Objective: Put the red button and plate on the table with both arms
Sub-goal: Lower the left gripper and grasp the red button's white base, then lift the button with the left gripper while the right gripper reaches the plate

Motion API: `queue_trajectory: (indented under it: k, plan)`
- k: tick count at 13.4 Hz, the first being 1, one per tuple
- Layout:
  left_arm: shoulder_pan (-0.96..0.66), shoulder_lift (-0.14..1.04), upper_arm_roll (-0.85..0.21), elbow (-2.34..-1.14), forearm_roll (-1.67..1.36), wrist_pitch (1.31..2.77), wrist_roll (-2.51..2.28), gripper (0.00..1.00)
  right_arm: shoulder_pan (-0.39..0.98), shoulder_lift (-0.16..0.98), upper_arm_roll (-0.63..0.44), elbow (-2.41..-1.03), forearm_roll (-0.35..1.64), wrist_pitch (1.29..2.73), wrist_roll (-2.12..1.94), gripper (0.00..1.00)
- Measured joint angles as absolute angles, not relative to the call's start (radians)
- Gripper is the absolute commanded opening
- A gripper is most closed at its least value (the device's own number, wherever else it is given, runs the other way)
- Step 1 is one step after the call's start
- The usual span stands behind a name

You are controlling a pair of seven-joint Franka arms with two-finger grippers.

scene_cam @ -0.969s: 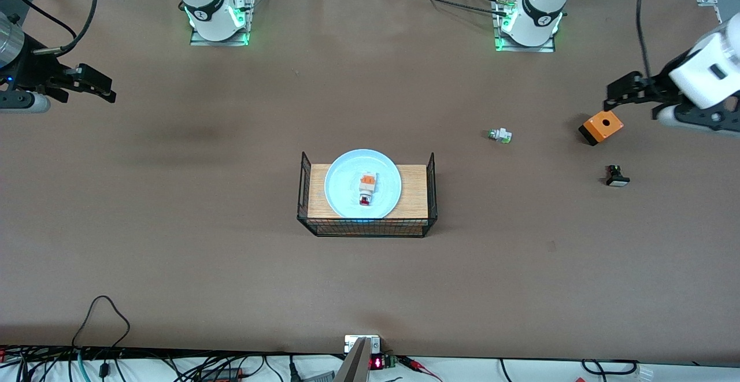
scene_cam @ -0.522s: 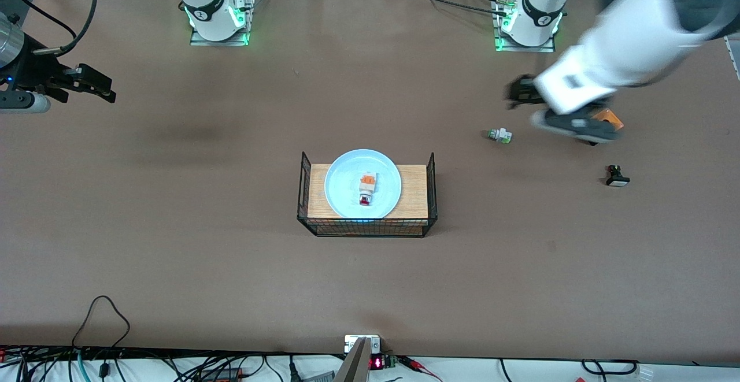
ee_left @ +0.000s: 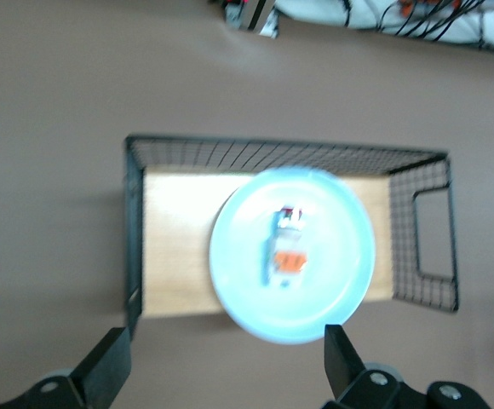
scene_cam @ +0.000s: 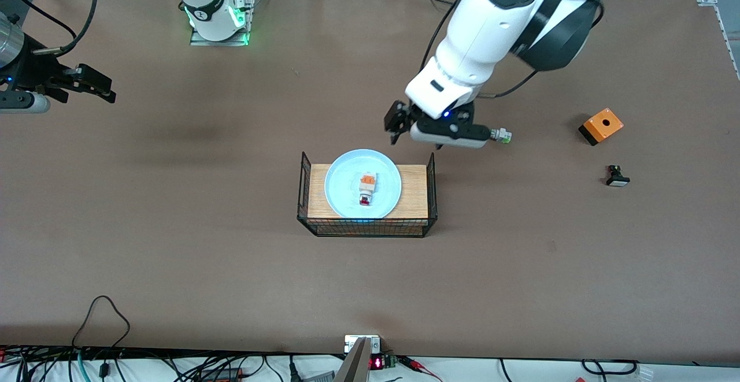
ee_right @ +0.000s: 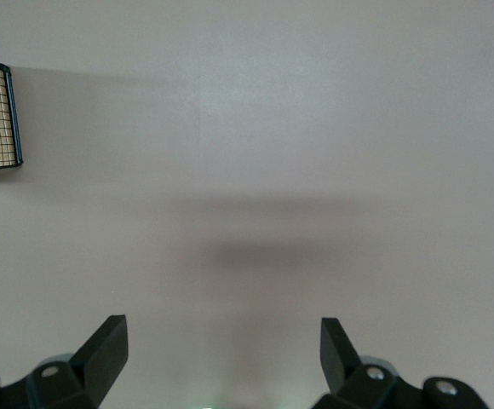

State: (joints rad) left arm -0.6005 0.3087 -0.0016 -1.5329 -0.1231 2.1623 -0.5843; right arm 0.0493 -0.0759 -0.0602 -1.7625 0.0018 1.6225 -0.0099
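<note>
At frame centre, the red button (scene_cam: 366, 188) lies on the plate (scene_cam: 341, 197), atop a wire-framed board (scene_cam: 413, 197). The left gripper (scene_cam: 398, 129), released, hangs just above-right; the right gripper (scene_cam: 92, 86), released, waits upper left. Nudging the plate could roll the button off.

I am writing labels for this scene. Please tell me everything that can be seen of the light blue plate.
The plate is round, shallow, plain light blue, smooth and glossy-looking, with a raised rim. It lies flat on the wooden board inside the black wire frame, its rim passing the board's edges. The red button lies on its middle, red cap toward the front camera. No claw touches it.
</note>
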Motion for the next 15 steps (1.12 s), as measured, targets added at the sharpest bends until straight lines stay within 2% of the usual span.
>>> queue_trajectory:
  k: [2, 7, 15]
  plan:
    - [-0.630, 0.383, 0.002, -1.476, -0.110, 2.204, -0.584, 1.00, 0.049, -0.075, -0.061, -1.763, 0.002, 1.624, -0.010, 1.00]
    - [-0.710, 0.597, 0.005, -1.317, 0.148, 2.248, -0.723, 1.00, 0.047, -0.063, -0.062, -1.766, 0.002, 1.647, -0.009, 1.00]
    - [-0.756, 0.714, 0.005, -1.293, 0.261, 2.312, -0.779, 1.00, 0.043, -0.047, -0.062, -1.766, 0.002, 1.656, -0.005, 1.00]
